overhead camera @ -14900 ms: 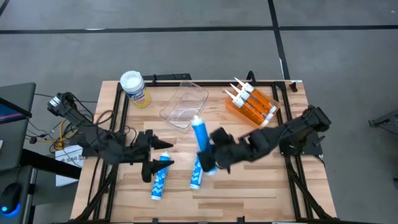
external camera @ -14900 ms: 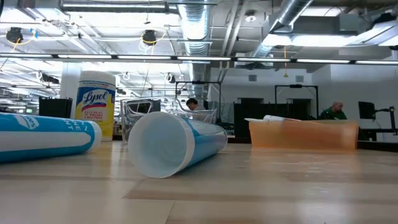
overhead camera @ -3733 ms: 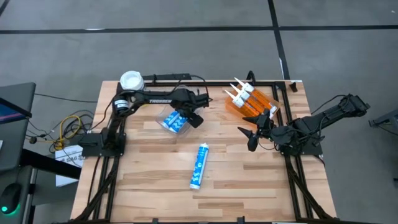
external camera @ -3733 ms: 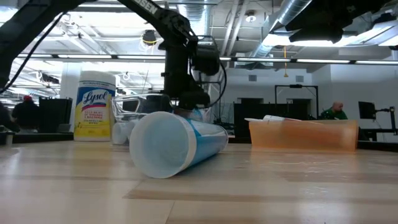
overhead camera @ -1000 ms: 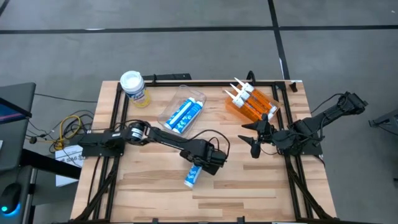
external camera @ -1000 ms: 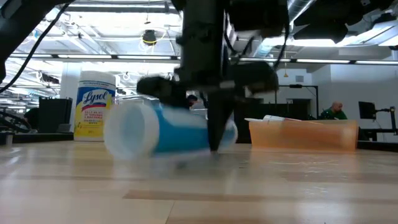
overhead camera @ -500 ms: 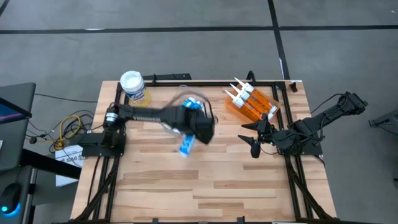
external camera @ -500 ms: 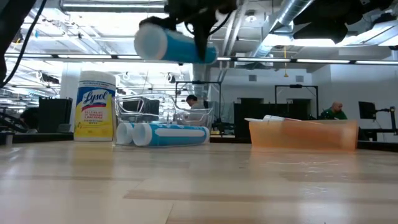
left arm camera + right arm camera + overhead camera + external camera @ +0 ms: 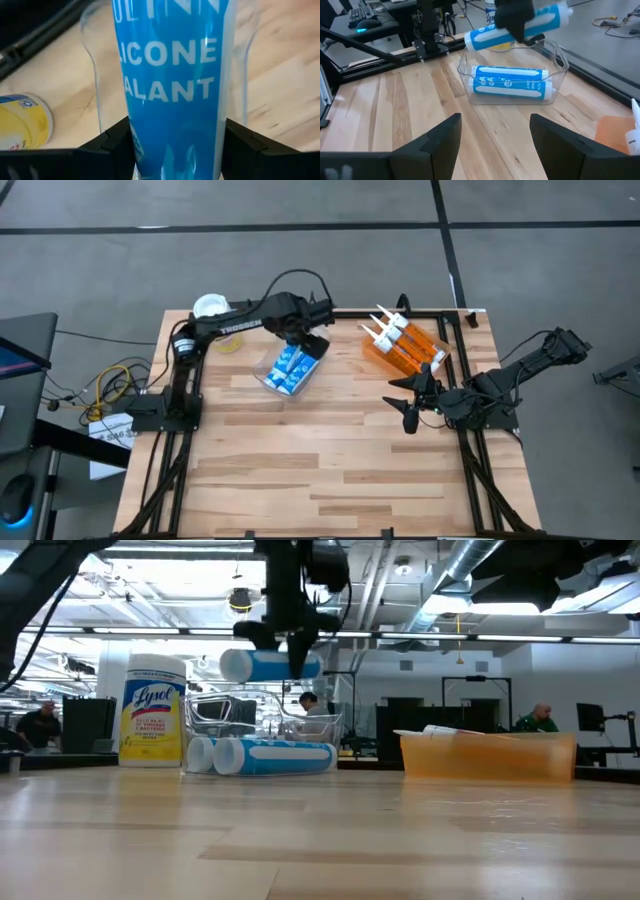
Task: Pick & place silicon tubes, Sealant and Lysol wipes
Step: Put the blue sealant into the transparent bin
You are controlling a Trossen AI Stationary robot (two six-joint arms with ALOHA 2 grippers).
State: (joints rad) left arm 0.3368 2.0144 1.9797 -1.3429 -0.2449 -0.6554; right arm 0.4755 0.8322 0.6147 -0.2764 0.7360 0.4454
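My left gripper (image 9: 297,658) is shut on a blue silicone cartridge (image 9: 262,666) and hangs over the clear plastic tray (image 9: 272,376) at the table's far middle. Two more blue cartridges (image 9: 262,754) lie side by side in that tray. The Lysol wipes canister (image 9: 152,708), with its white lid and yellow label, stands upright to the tray's left, partly under the left arm in the high view (image 9: 208,307). My right gripper (image 9: 406,406) is open and empty at the table's right side. My left gripper pinches the blue cartridge's round body (image 9: 172,125) between its two fingers (image 9: 114,146), about midway along it. The fingers come from above, pointing down, and lie across the cartridge. The cartridge hangs roughly level, clear above the tray and the two cartridges in it (image 9: 512,80).
An orange tray (image 9: 436,341) with orange, white-nozzled cartridges (image 9: 395,338) sits at the far right, just beyond my right gripper. The near half of the wooden table (image 9: 320,470) is bare. People and desks show in the room behind.
My left gripper has lifted the blue cartridge off the table's middle and carried it toward the far edge, to above the clear tray. Over the last half second it has come down closer to the tray. The cartridge stays in the hold.
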